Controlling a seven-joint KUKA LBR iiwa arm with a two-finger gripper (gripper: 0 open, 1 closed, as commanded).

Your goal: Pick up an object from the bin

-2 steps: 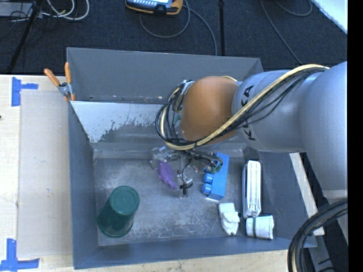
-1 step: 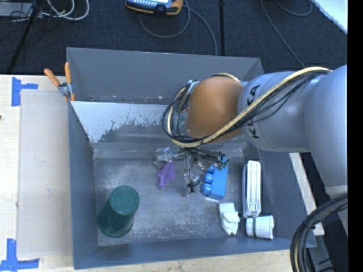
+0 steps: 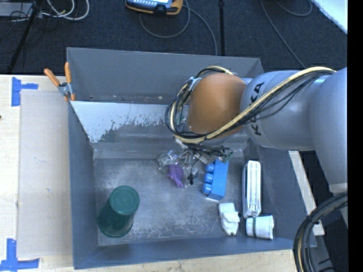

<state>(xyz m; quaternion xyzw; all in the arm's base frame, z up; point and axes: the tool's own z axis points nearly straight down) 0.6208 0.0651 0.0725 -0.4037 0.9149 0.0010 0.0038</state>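
Note:
My gripper (image 3: 191, 163) hangs low in the middle of the bin, beneath the arm's wrist. Just to its left a small purple thing (image 3: 177, 177) lies against a crumpled clear plastic piece (image 3: 167, 161); both sit right at the gripper's tip. A blue block (image 3: 215, 179) lies close on its right. Whether anything is held cannot be made out.
A dark green cup (image 3: 119, 210) stands in the near-left corner. Along the right wall lies a white tube (image 3: 252, 188), with a white cap (image 3: 260, 226) at its near end and a small white piece (image 3: 229, 217) beside it. The arm overhangs the bin's right back.

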